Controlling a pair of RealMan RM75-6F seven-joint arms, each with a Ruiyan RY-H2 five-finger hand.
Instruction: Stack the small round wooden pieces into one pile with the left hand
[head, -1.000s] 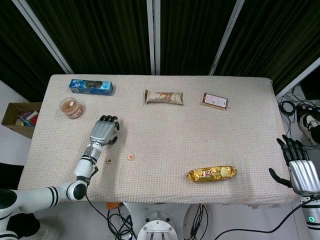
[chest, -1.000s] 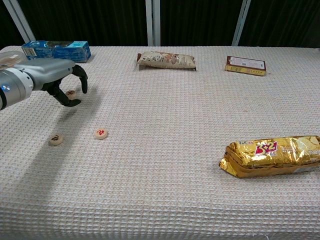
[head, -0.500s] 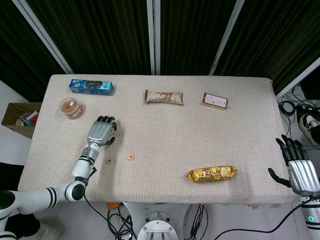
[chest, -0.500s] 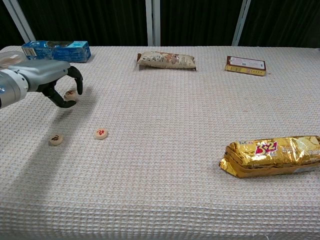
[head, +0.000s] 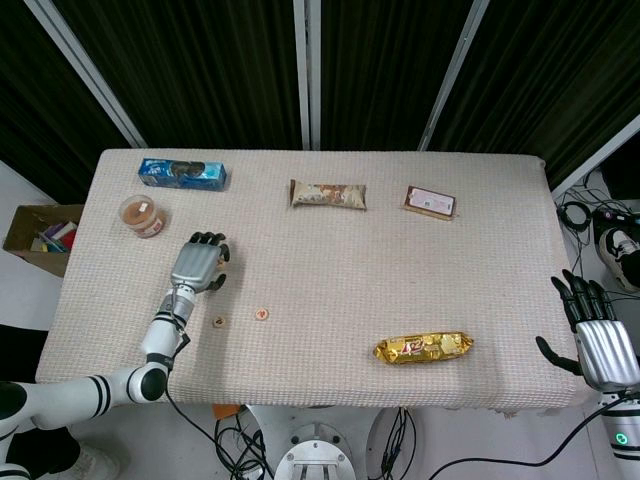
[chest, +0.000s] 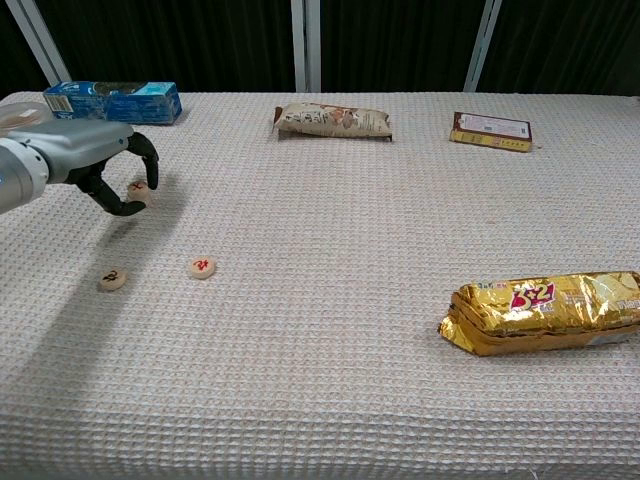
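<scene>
Three small round wooden pieces, two with red marks and one with a black mark, lie on the table. Two sit near the front left: one piece (chest: 112, 279) (head: 218, 322) and a second piece (chest: 202, 267) (head: 262, 315) to its right. A third piece (chest: 138, 188) lies farther back, partly hidden in the head view. My left hand (chest: 95, 165) (head: 197, 265) hovers low over that third piece, its fingers (chest: 150, 165) arched above it and the thumb below it. I cannot tell whether they touch it. My right hand (head: 597, 335) hangs open beyond the table's right front corner.
A gold snack pack (chest: 545, 312) lies at front right. Along the back are a blue box (chest: 112, 100), a brown bar wrapper (chest: 333, 120) and a small dark packet (chest: 490, 131). A round cup (head: 142, 215) stands behind the left hand. A cardboard box (head: 40, 237) sits off the left edge.
My left hand has drawn back to the left, so its curled fingers now frame the rear wooden piece. The pieces and the right hand have not moved.
</scene>
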